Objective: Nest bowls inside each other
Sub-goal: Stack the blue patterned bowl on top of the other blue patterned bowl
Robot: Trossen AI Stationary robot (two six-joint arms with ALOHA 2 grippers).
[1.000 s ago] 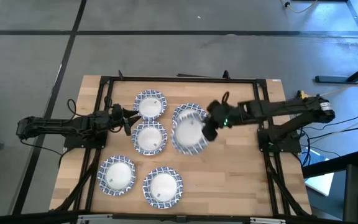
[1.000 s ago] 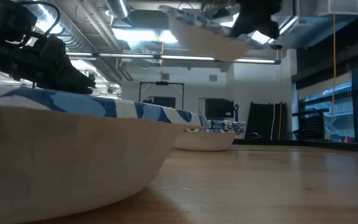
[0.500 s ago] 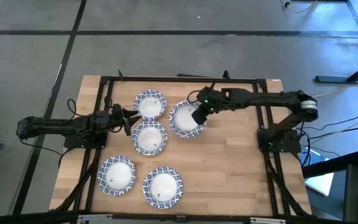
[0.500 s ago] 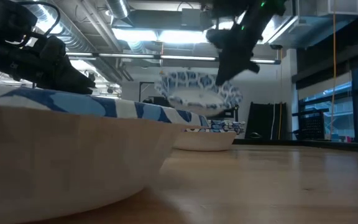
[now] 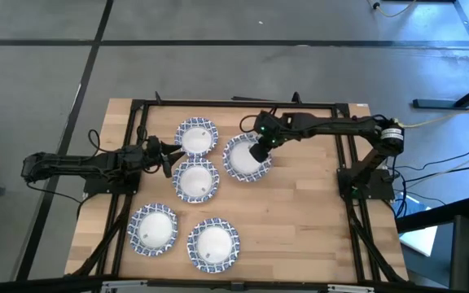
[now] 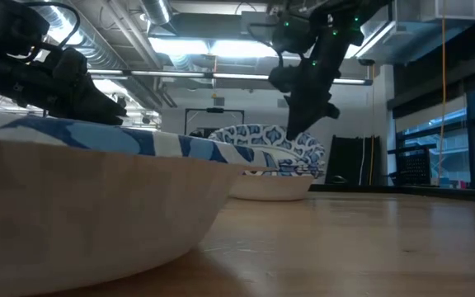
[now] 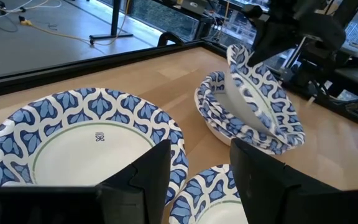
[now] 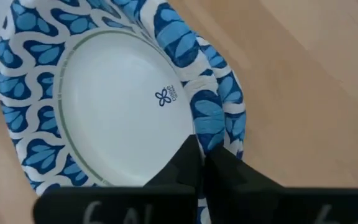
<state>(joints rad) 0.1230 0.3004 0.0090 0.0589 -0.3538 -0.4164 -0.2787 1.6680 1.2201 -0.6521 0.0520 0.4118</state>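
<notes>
Several alike bowls, white inside with blue-patterned rims, stand on the wooden table. Single ones stand at the far left, the middle, the near left and the near middle. My right gripper is shut on one more bowl, tilted over a small stack of bowls right of the others. My left gripper is open and waits at the left, between the two far-left bowls, touching nothing. My right gripper pinches the bowl's patterned rim on its right side, one finger inside the bowl and one outside. The fingers come slanting down from above and from the right. The bowl is tilted, its raised side in the fingers, its lower side down in the stack.
A black metal frame runs around the work area, with both arm bases on it. Bare wood lies at the near right. In the low view, one bowl fills the near left foreground.
My right gripper has carried the bowl from high above the table down and toward the far-left, onto the stack. The bowl has come down from hanging tilted in the air until its lower side sits in the stack. The left arm has kept still.
</notes>
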